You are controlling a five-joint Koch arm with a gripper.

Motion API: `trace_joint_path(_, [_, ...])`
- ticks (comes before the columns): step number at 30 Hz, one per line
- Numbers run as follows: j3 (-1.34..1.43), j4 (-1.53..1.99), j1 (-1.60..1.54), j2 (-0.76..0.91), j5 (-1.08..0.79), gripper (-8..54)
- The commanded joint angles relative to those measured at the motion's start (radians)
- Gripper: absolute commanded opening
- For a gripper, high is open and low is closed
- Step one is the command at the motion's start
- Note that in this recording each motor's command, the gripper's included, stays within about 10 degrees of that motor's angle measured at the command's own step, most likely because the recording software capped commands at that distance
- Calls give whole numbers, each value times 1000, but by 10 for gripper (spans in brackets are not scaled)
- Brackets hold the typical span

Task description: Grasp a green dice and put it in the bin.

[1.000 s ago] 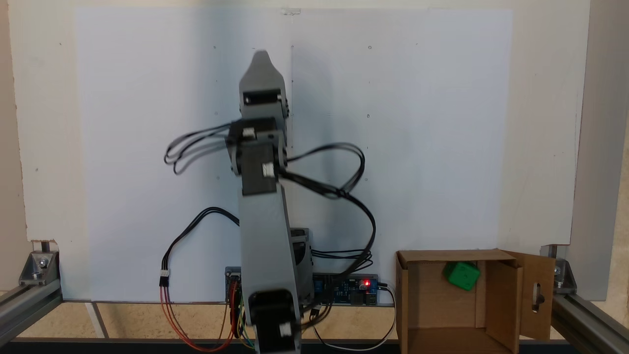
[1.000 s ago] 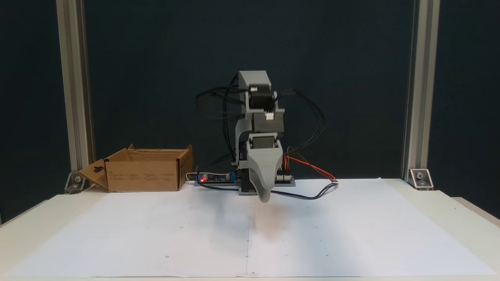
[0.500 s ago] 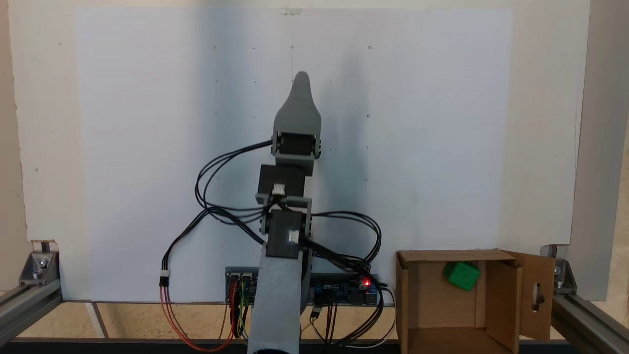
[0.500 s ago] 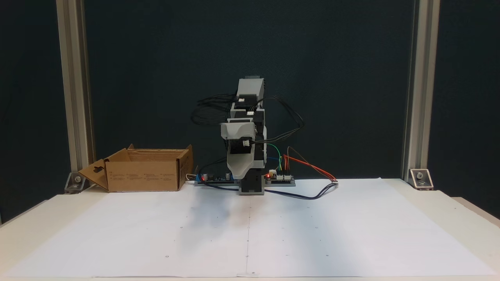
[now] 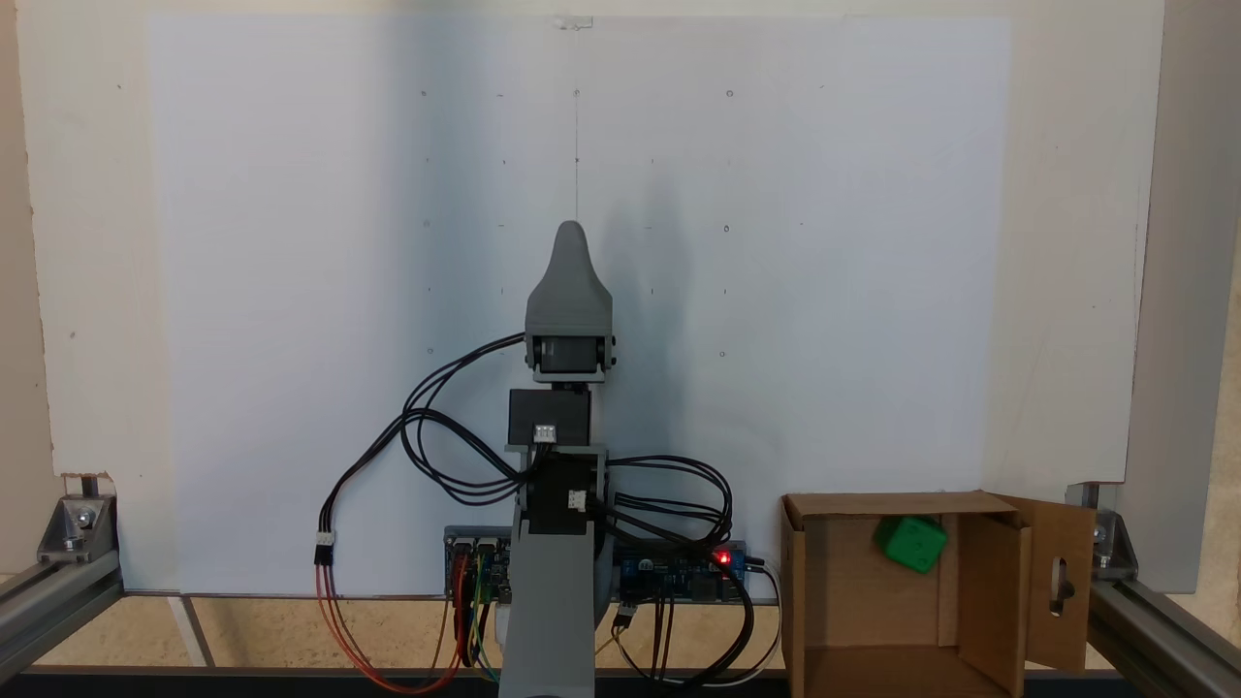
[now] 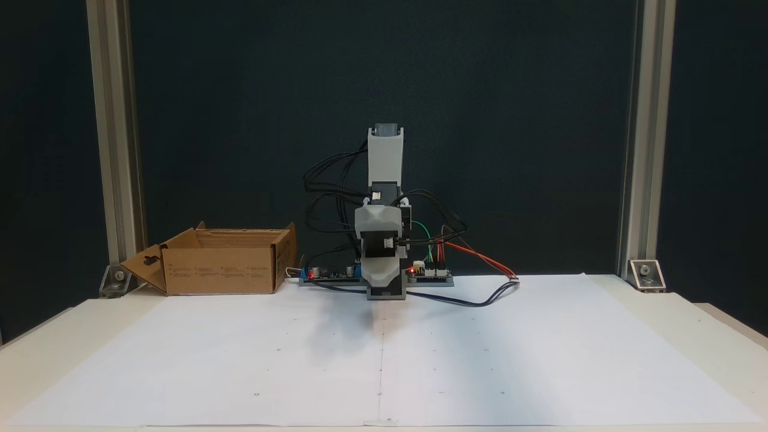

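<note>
Green dice in the bin, task looks done

In the top fixed view the gripper (image 5: 570, 233) points over the white paper (image 5: 291, 291), its jaws overlapping so their state cannot be told; to the right the green dice (image 5: 911, 543) lies inside the bin (image 5: 984, 601)

white paper sheet (image 5: 824, 291), red-lit circuit board (image 5: 693, 572), aluminium frame posts (image 6: 114, 150)

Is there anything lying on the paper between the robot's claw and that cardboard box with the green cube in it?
Nothing: in a fixed view, bare white paper separates the gripper from the bin holding the green dice.
</note>
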Motion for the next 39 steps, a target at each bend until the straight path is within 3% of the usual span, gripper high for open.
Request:
trace_joint_path(1, [6,-165,3,107,34,441])
trace_joint_path(12, [160,-272,38,107,29,440])
trace_joint_path(39, [160,-273,17,106,34,444])
